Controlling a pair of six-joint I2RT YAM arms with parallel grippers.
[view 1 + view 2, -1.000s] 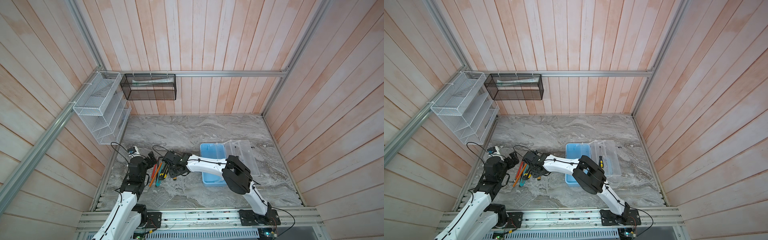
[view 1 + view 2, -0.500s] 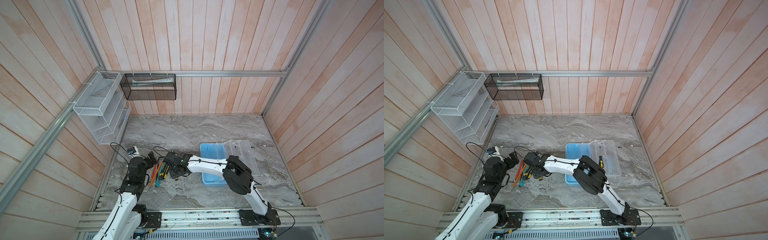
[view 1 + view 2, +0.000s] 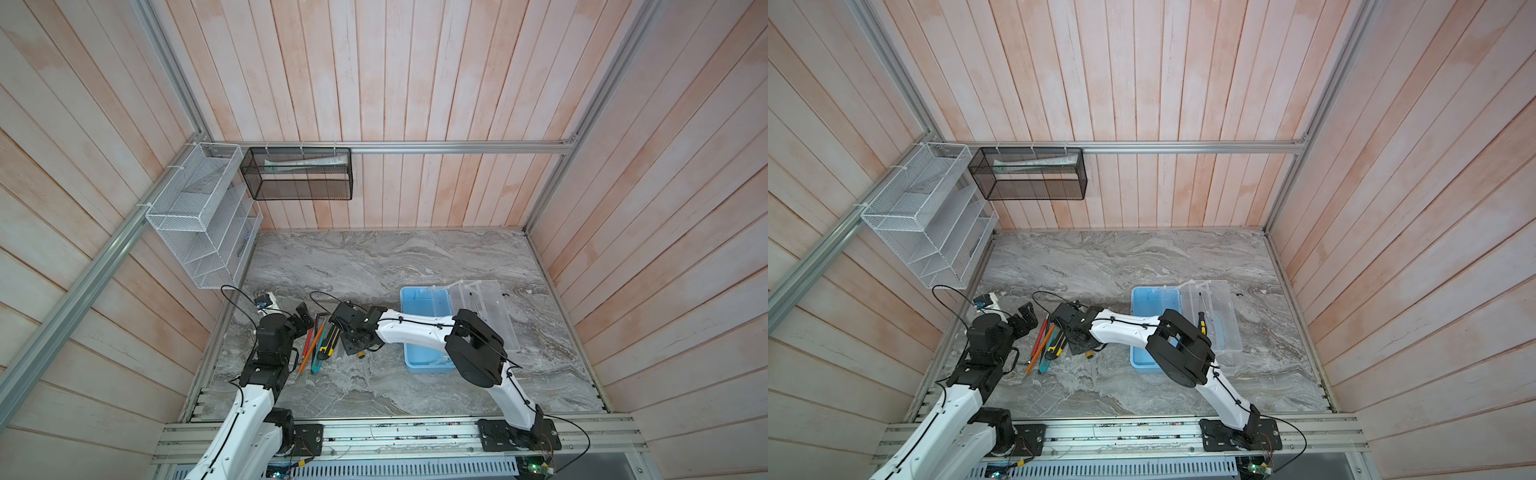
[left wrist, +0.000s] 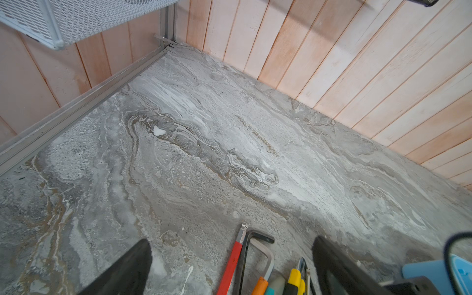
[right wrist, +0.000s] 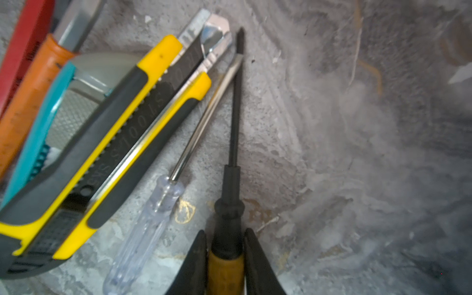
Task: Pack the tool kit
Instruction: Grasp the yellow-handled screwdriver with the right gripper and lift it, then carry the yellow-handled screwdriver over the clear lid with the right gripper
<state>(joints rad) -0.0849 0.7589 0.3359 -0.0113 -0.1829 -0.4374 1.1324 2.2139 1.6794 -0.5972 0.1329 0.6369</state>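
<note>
- GRIP CLOSING: the right gripper [image 5: 226,245] is just closing on the yellow-and-black screwdriver [image 5: 231,178], a slim tool with a black shaft. Its black fingers [image 5: 195,263] now close in on both sides of the handle, where a moment ago they stood apart over it.
- The screwdriver lies flat on the grey marble-patterned desk [image 3: 374,257], not yet lifted. It is on the edge of the tool heap that faces the case, near the case but not touching it.
- The light-blue plastic tool case [image 3: 419,301] stands open, its see-through lid [image 3: 488,303] folded out on the side away from the heap.
- On the far side of the tool being gripped from the case, nothing has shifted: a clear-handled screwdriver [image 5: 153,217] with its tip almost meeting that one's, then a yellow-and-black snap-off cutter [image 5: 115,143], a teal-and-grey tool [image 5: 38,132], an orange-sleeved hex key and a red-handled metal tool.
- The left gripper [image 3: 303,318] has not changed. Its jaws are spread as wide as they go and hold nothing, and it hovers at the end of the heap farthest from the case.
- A second screwdriver in the same colours [image 3: 1201,320] shows at the lid. Whether it lies in the lid or under it cannot be told.
- What it means: the pick looks nearly secured, so the likely next step is to lift the screwdriver and carry it to the case's blue base. Most of the kit is still outside the case.
</note>
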